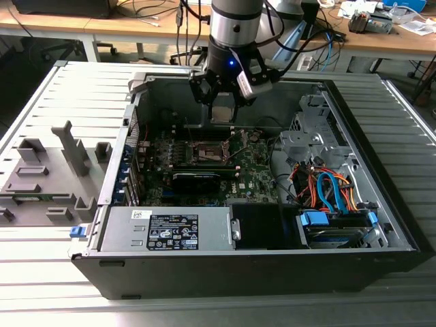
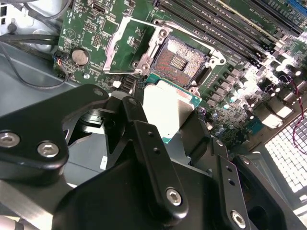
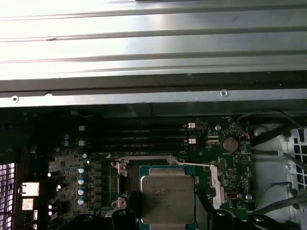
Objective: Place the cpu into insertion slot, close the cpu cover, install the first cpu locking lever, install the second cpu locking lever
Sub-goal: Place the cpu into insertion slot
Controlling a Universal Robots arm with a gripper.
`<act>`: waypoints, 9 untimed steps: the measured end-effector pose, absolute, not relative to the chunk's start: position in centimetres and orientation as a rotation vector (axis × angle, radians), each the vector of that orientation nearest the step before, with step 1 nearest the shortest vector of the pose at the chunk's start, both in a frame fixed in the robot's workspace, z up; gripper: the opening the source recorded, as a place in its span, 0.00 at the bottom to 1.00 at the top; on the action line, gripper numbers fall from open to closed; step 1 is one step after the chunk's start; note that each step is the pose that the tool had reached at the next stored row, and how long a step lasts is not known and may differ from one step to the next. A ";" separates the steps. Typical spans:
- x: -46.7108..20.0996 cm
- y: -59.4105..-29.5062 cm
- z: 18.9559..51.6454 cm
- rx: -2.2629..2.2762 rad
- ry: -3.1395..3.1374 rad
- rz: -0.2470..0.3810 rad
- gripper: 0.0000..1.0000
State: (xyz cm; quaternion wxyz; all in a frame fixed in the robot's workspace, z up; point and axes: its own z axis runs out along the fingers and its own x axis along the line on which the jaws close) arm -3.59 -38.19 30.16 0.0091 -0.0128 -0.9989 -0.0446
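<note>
Gripper (image 1: 223,107) pinching cpu (image 3: 167,199) by 2 edges, hovering over the board. Insertion slot (image 2: 181,60) bare, at 6 o'clock of gripper in exterior view. Cpu cover (image 2: 125,48) flipped open. 0 of 4 steps done.

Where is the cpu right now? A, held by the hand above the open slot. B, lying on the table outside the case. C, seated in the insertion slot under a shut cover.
A: the hand grips the cpu over the bare insertion slot, whose cpu cover stands swung open beside it.
</note>
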 end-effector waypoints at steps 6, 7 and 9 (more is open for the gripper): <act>-3.6 -38.3 30.0 -0.040 -3.120 -0.139 0.54; -3.6 -38.3 30.0 -0.040 -3.120 -0.139 0.54; -3.6 -38.3 29.9 -0.040 -3.120 -0.139 0.54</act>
